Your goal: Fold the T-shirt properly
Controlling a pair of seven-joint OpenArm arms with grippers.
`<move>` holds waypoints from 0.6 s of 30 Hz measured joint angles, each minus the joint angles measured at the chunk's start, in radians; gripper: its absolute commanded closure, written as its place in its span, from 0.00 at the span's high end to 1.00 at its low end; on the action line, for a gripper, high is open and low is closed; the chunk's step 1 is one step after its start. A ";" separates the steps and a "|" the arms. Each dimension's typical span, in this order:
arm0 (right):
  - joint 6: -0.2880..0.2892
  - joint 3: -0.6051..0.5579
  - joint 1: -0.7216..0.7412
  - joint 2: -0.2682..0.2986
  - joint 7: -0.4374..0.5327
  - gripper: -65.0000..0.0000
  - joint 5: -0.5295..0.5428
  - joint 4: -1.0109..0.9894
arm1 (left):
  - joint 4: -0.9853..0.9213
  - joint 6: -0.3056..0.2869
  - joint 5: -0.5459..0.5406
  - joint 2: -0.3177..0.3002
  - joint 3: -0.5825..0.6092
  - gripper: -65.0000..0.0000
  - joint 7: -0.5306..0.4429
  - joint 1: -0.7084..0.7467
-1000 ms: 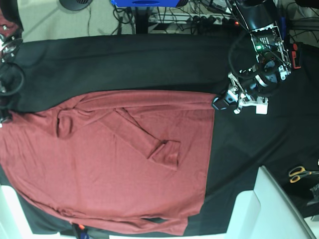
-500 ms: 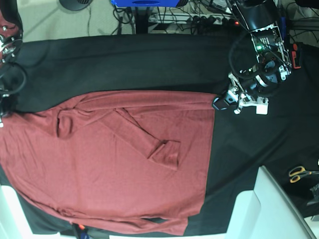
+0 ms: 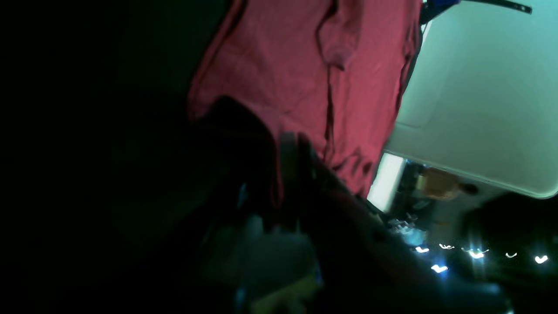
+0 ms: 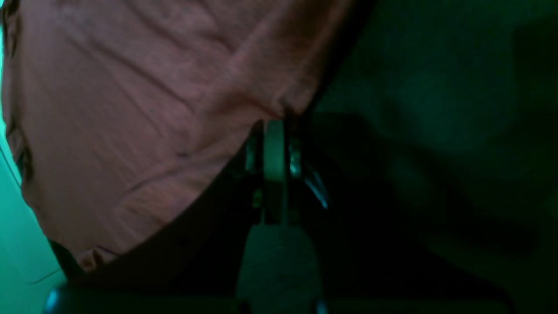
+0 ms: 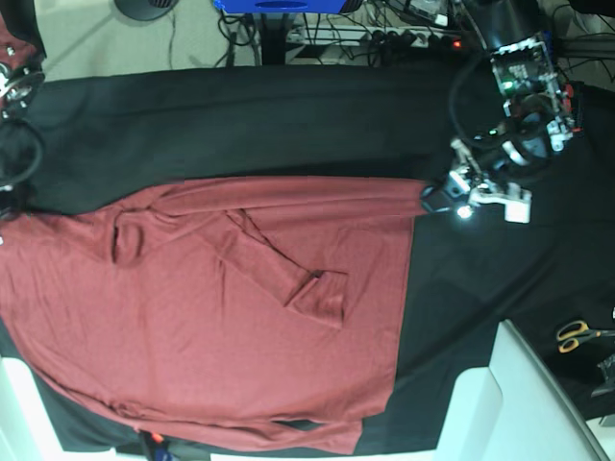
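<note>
The left claw [image 5: 430, 197] has lifted the T-shirt [image 5: 211, 307] corner; both claws pinch fabric, scissors [image 5: 577, 334] well apart.

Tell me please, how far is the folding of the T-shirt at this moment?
Early stage. Done: one sleeve already lies folded across the T-shirt body. In hand: the left gripper is shut on the shirt's corner, and the right gripper is shut at the opposite edge of the fabric. Left: the body is spread wide on the black cloth, with its main folds not yet made.
</note>
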 measured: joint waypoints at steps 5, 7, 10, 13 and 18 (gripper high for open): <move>-0.002 0.001 -0.011 0.006 -0.076 0.00 0.001 0.060 | 0.051 -0.002 -0.004 0.004 -0.004 0.00 0.094 0.005; -0.003 0.001 -0.029 -0.001 -0.102 0.00 -0.003 0.082 | 0.051 -0.002 0.000 0.004 -0.003 0.00 0.096 0.010; -0.003 0.001 -0.063 -0.003 -0.131 0.00 -0.006 0.131 | 0.051 -0.002 -0.001 0.002 -0.003 0.00 0.097 0.012; -0.003 0.001 -0.083 0.000 -0.185 0.00 -0.003 0.198 | 0.051 -0.002 -0.001 0.002 -0.001 0.00 0.097 0.012; -0.002 0.001 -0.120 0.001 -0.238 0.00 0.006 0.266 | 0.051 -0.002 0.000 0.000 0.011 0.00 0.116 0.014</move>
